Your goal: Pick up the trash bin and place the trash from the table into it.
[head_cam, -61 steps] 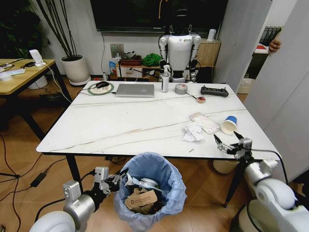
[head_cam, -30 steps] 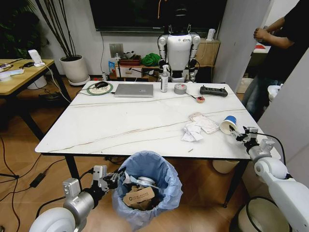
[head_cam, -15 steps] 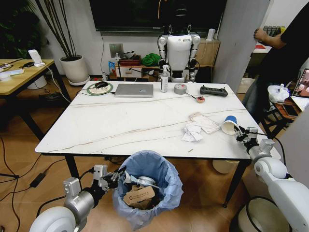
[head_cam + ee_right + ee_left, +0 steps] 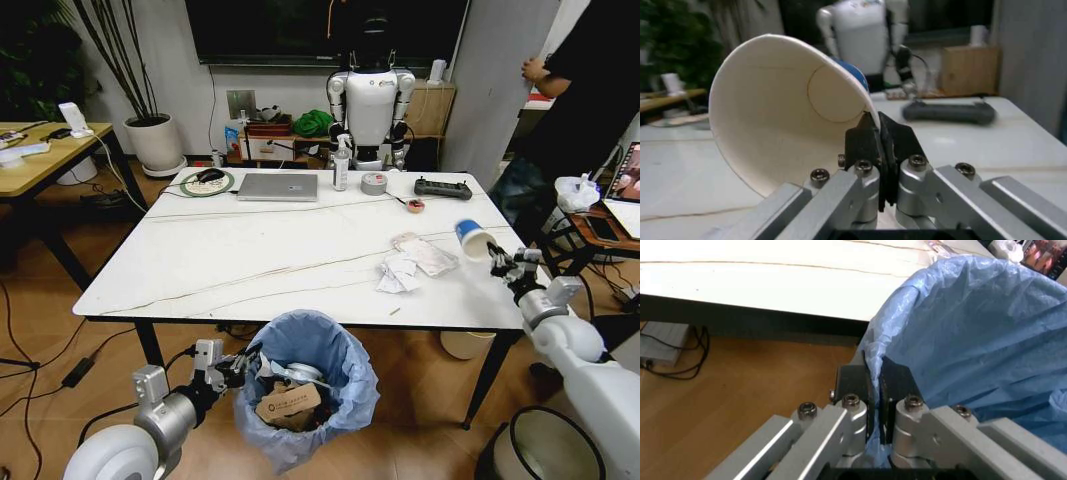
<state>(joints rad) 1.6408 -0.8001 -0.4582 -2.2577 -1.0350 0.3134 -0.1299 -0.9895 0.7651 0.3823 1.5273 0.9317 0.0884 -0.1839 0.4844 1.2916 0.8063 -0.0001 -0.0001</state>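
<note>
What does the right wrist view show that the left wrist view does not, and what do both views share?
Right wrist view alone: the right tool shut on the rim of a paper cup, whose white inside faces the camera, with a black device lying on the table behind and a white humanoid robot beyond it.

Left wrist view alone: the left tool shut on the light-blue bag at the rim of the trash bin, and the wooden floor.

Both: closed fingers pinching a thin edge, and the white table.

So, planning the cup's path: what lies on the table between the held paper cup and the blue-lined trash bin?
In the head view, crumpled white papers and a flat wrapper lie between paper cup and trash bin.
</note>
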